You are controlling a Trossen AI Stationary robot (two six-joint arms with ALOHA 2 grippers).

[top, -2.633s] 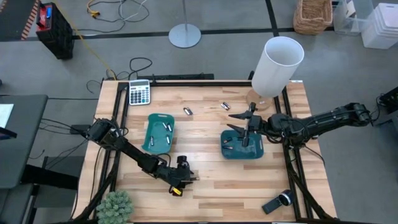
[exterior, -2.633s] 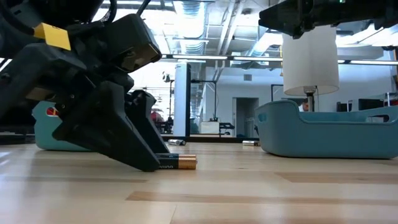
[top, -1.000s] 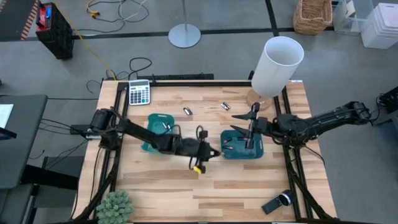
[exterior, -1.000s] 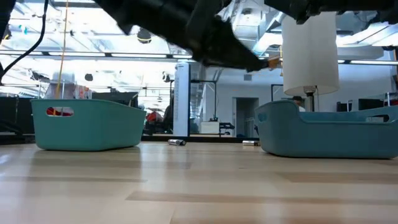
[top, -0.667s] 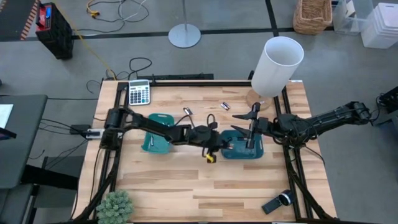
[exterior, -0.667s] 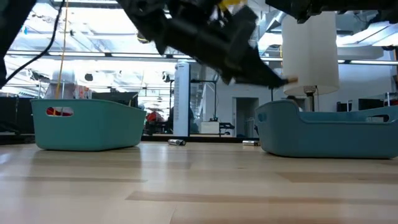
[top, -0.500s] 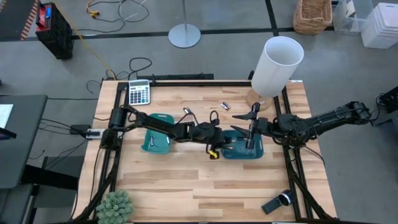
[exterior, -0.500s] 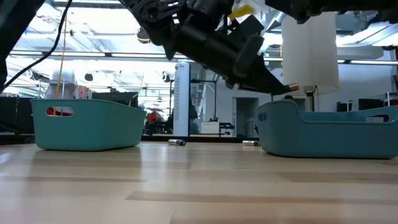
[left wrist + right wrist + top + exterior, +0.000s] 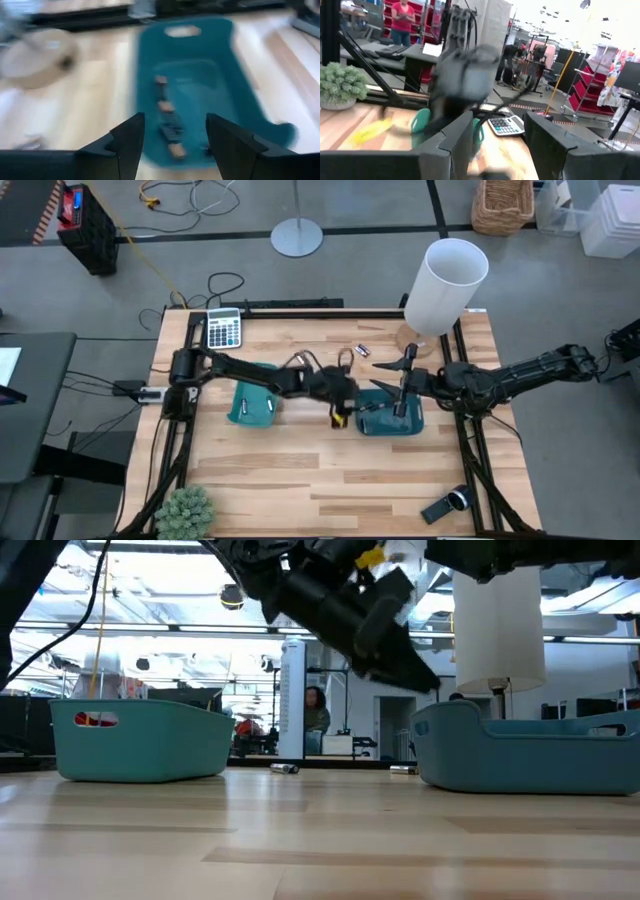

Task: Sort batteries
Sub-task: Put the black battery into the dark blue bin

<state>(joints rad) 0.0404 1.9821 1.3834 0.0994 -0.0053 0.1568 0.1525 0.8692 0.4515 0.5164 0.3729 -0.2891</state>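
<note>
Grey floor (image 9: pixel 90 330) all around the pale wooden worktop (image 9: pixel 300 470), and a round metal stand base (image 9: pixel 297 236) sits beyond it with loose cables (image 9: pixel 185 195) nearby. A wicker basket (image 9: pixel 502 205) waits in the far corner. Low down, bright ceiling lights (image 9: pixel 300 555) glare over a big open hall. Red shelving (image 9: pixel 592 92) lines one side, and a person in red (image 9: pixel 401 20) stands at the back.

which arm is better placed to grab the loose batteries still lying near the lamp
The left. Its claw is open and empty beside the right-hand tray, with the two loose batteries on bare table just beyond. The right claw hangs open over that tray, also close, but parked.
</note>
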